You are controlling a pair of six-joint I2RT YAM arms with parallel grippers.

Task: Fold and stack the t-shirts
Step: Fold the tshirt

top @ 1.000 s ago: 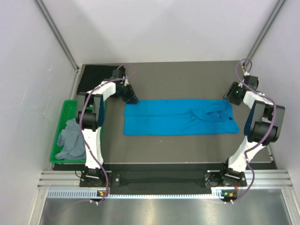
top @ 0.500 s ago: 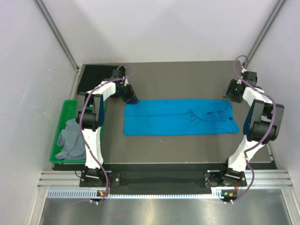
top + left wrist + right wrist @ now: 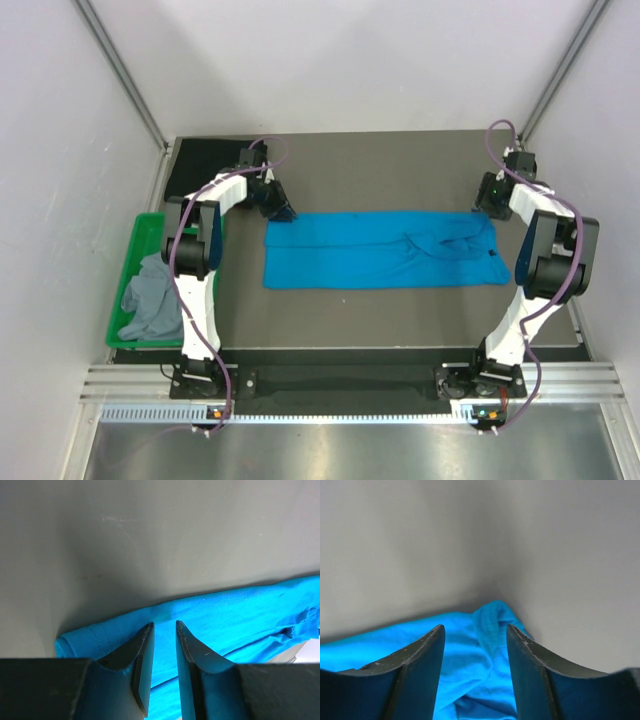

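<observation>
- The bright blue cloth t-shirt (image 3: 380, 250) lies flat across the middle of the dark grey surface (image 3: 380, 170); it is already folded into a long strip running left to right, so one lengthwise fold looks done and the crosswise folds are, I judge, yet to come.
- The left gripper (image 3: 283, 212) sits at the strip's far-left corner; in the wrist view its fingers stand only narrowly apart, with blue cloth showing in the slit; I cannot tell whether they pinch the folded edge or merely hover on it.
- The right gripper (image 3: 487, 203) is at the far-right corner; its jaws are well apart and straddle a small bunched peak of cloth without closing on it; that placement suits a pinch on the corner.
- One gripper at each far corner makes sense; the strip is far wider than either gripper, so lifting both ends together would keep it from sagging or twisting.
- The black cloth t-shirt (image 3: 200, 165) lies at the far-left corner of the surface, apart from the blue one; it probably marks where the stack goes.
- The grey cloth t-shirt (image 3: 150, 300) is crumpled inside the green plastic bin (image 3: 135, 235) at the left edge, unfolded.
</observation>
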